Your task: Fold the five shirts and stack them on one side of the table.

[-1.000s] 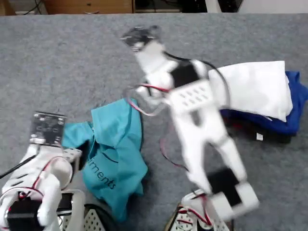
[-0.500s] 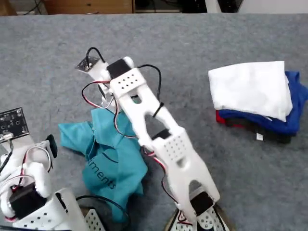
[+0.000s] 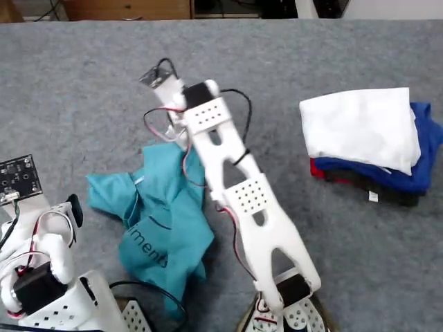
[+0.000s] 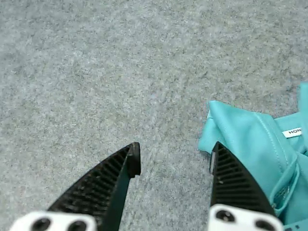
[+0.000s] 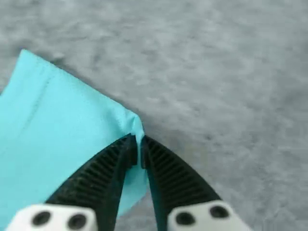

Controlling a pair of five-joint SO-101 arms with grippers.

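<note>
- Teal shirt (image 3: 163,221) lay crumpled and unfolded, dark print showing, 1 corner pinched in the right gripper (image 5: 139,142).
- 4 folded shirts sat stacked at the table's right: white shirt (image 3: 360,128) on top, blue shirt (image 3: 423,155) under it, red shirt (image 3: 317,170) and black shirt (image 3: 387,194) beneath.

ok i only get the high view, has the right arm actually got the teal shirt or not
Observer: Yes. In the right wrist view the right gripper is shut on a corner of the teal shirt.
Operator: and the left one, open or shut
Observer: Open and holding nothing. The left gripper has bare table between its fingers.
Operator: how near the shirt is it
Observer: One fingertip overlaps the shirt's folded edge in the left wrist view, on the side where the collar label shows. But it is well above the table and does not touch the cloth.
</note>
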